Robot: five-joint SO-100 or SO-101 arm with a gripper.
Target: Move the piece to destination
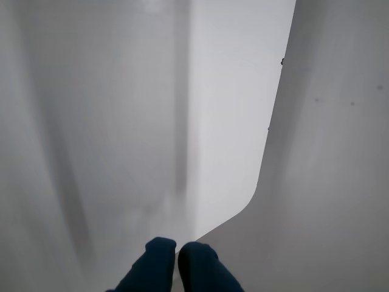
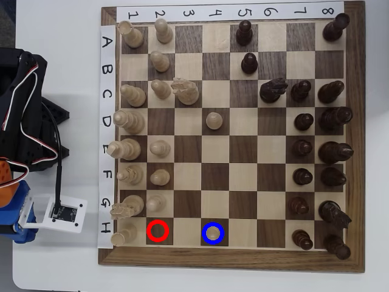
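In the wrist view the gripper (image 1: 177,258) sits right at the bottom edge, its two dark blue fingertips (image 1: 155,261) pressed together with barely a sliver between them and nothing caught there. Beyond them lies only blurred pale surface, a white panel curving away to the right with grey beside it.

Over to the overhead view: the arm (image 2: 21,121) is parked at the left edge, off the board, black body with red and white wires looping over it, blue parts low down and a small white camera block (image 2: 61,213) just beside the board's left border. The fingertips themselves cannot be made out from up here.

Now the chessboard (image 2: 231,258). Nearest the arm, the pale pieces crowd columns 1 and 2. Down in row H, the red ring (image 2: 158,230) marks the column 2 square, and no pawn stands in it. Two squares to the right, the destination (image 2: 213,233), the dark square with the blue ring, has the piece (image 2: 213,232) standing inside the ring, ball head seen from straight above. Another cream pawn (image 2: 213,120) stands alone in row D, column 4. Farther right, the dark brown pieces (image 2: 319,146) hold columns 5 through 8.
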